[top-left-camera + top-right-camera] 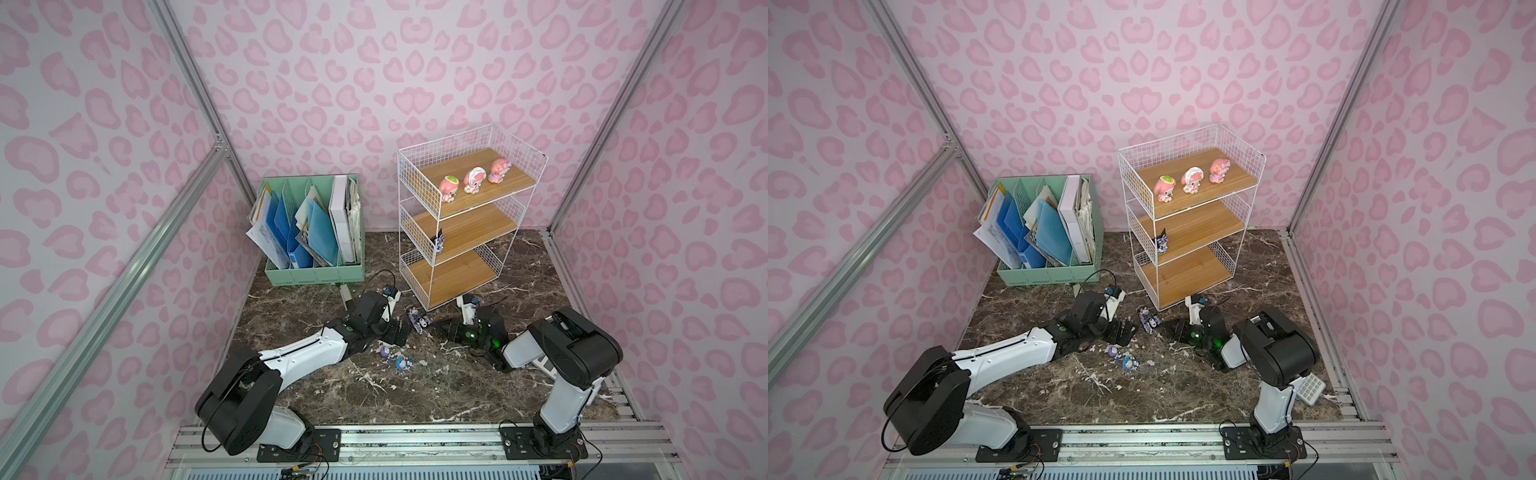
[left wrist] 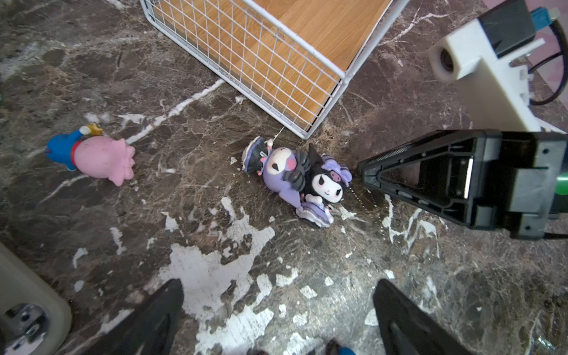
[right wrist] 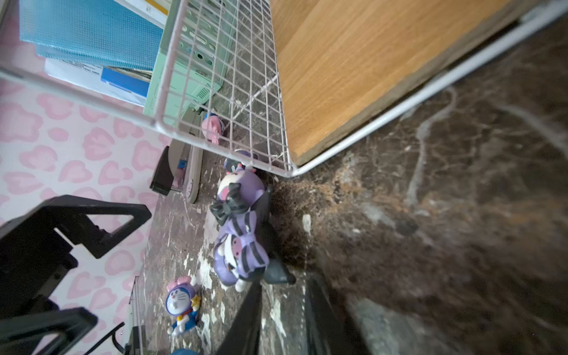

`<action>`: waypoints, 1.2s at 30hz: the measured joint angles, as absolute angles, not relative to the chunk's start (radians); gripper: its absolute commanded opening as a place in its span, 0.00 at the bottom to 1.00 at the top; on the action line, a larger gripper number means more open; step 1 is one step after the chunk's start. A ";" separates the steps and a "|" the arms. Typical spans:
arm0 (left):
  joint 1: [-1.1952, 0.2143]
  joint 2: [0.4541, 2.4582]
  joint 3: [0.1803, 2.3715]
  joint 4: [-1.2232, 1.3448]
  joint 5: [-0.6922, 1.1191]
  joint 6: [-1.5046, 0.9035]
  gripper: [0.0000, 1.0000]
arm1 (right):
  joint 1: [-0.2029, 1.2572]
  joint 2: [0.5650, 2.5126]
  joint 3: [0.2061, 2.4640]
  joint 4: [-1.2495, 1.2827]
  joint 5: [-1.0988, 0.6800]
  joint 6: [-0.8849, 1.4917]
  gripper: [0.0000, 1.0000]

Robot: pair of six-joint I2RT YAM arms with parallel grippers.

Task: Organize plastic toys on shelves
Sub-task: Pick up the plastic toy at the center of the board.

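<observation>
While L fingers (image 2: 147, 322) gape wide, R fingers (image 1: 445, 327) sit nearly shut, grip unclear, at 3 o'clock of black/purple toys (image 1: 417, 320).

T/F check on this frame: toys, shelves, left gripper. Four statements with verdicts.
1. Three pink figurines stand on the rack's top board. True.
2. A black-and-purple figurine sits on the lowest shelf. False: the bottom board is bare; that figurine is on the middle board.
3. The left gripper is open and holds nothing. True.
4. The two purple figurines on the table stand upright. False: the pair lies tipped over, touching, by the rack's corner.
</observation>
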State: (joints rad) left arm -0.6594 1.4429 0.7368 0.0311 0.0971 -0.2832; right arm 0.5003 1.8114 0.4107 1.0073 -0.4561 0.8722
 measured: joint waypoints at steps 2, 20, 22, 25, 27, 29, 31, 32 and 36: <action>-0.659 1.462 0.737 0.045 0.108 -0.285 0.93 | 0.500 1.832 0.411 1.034 -0.457 0.893 0.27; -0.673 1.720 0.883 0.121 0.230 -0.291 0.64 | 0.500 1.900 0.431 1.124 -0.474 0.949 0.24; -0.679 1.734 0.886 0.126 0.242 -0.294 0.57 | 0.501 1.900 0.433 1.125 -0.475 0.949 0.24; -0.687 1.759 0.894 0.133 0.260 -0.298 0.47 | 0.506 1.903 0.437 1.125 -0.475 0.958 0.24; -0.693 1.775 0.899 0.134 0.273 -0.305 0.45 | 0.510 1.905 0.439 1.126 -0.477 0.961 0.23; -0.699 1.785 0.901 0.134 0.278 -0.311 0.41 | 0.511 1.908 0.439 1.131 -0.481 0.964 0.23; -0.703 1.791 0.901 0.135 0.279 -0.311 0.41 | 0.510 1.909 0.439 1.135 -0.482 0.968 0.23; -0.704 1.793 0.901 0.136 0.280 -0.312 0.41 | 0.510 1.912 0.439 1.140 -0.483 0.968 0.22; -0.705 1.798 0.904 0.136 0.282 -0.319 0.40 | 0.510 1.914 0.439 1.149 -0.485 0.974 0.20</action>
State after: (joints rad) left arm -0.7052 1.7977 0.9043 0.1360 0.2825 -0.3187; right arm 0.5102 1.9137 0.4385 1.1492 -0.4854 0.9745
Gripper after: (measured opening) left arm 0.404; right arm 0.212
